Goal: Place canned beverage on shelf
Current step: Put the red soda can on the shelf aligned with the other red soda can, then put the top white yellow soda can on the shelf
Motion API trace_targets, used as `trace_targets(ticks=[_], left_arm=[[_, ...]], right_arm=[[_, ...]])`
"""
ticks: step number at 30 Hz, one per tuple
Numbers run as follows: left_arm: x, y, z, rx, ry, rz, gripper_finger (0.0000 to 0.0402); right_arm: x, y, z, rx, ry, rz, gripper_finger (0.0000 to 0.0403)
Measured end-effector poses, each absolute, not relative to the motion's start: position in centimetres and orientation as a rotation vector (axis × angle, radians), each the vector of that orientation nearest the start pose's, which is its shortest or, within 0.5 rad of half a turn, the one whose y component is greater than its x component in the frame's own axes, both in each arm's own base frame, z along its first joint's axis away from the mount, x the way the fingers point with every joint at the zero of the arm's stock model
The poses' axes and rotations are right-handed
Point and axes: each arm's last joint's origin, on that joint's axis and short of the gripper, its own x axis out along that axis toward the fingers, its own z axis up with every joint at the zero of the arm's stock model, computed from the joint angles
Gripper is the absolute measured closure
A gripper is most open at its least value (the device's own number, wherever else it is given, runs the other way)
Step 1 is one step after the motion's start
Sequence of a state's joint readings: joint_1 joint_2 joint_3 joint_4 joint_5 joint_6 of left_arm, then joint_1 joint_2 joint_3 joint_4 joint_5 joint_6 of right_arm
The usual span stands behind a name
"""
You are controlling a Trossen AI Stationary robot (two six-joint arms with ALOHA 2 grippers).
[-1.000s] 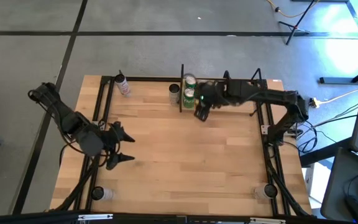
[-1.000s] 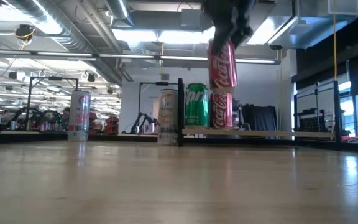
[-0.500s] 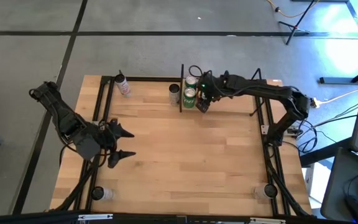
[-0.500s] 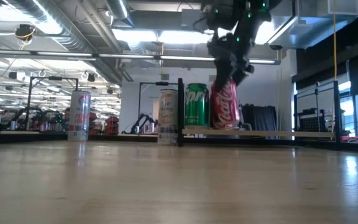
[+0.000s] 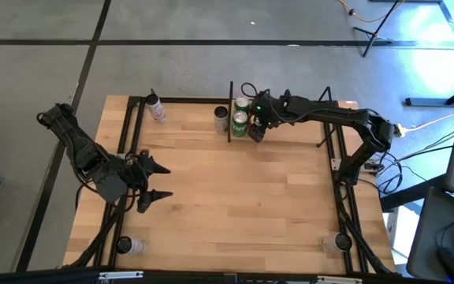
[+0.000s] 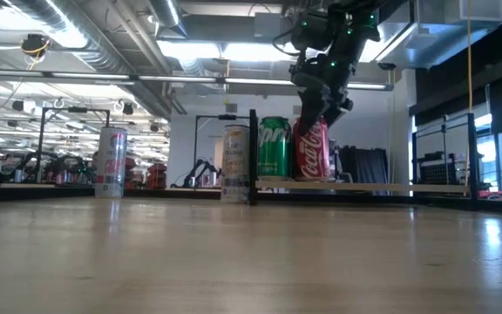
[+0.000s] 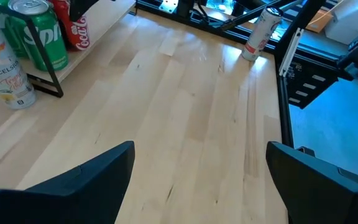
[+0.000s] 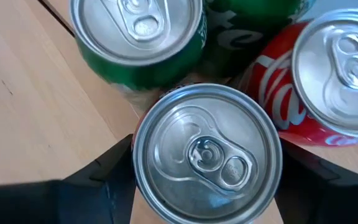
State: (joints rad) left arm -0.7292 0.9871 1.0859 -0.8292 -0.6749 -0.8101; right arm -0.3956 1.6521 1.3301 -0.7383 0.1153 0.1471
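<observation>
My right gripper [image 5: 257,128] is over the left end of the shelf [image 6: 390,186], shut on a red cola can [image 6: 312,150] that stands upright on the shelf's board. A green can [image 6: 274,146] stands right beside it. In the right wrist view the held can's silver top [image 8: 207,152] sits among a green can [image 8: 135,37], a second green can [image 8: 253,25] and another red can [image 8: 340,74]. My left gripper [image 5: 154,181] is open and empty over the table's left side. My right gripper pinches the red can's upper wall just under its rim [image 8: 135,149] between its two fingers [image 8: 104,180], one on each side. The fingers come from above, slanting down from the table's right side. The can stands upright with its bottom on the shelf board.
A white can [image 5: 221,117] stands on the table just left of the shelf's black rod. A tall white and red can [image 5: 155,106] stands at the far left. Two more cans stand at the near corners [image 5: 124,244] [image 5: 341,242]. The table's middle is bare wood.
My right gripper has gone down and toward the far edge with the red can. The can hung high above the shelf's cans, then came down tilted beside the green can, and now stands upright on the board.
</observation>
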Motion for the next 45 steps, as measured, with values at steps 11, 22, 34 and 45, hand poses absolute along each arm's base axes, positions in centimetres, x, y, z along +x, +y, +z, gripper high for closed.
trace_targets(ticks=[11,22,34,45], left_arm=[[14.7,-10.8,34.8,-0.335,0.548,0.130,0.0044],[14.8,-10.7,34.8,-0.346,0.543,0.137,0.0044],[16.7,-7.5,34.8,-0.378,0.506,0.334,0.0044],[18.8,-0.6,34.6,-0.298,0.600,0.428,0.0044]], right_arm=[[31.0,-13.4,26.6,0.263,1.059,-0.574,0.0015],[30.4,-13.0,30.3,0.256,1.093,-0.546,0.0045],[26.4,-10.7,36.0,0.281,0.892,-0.393,0.0045],[23.2,-9.2,34.2,0.309,0.828,-0.353,0.0045]])
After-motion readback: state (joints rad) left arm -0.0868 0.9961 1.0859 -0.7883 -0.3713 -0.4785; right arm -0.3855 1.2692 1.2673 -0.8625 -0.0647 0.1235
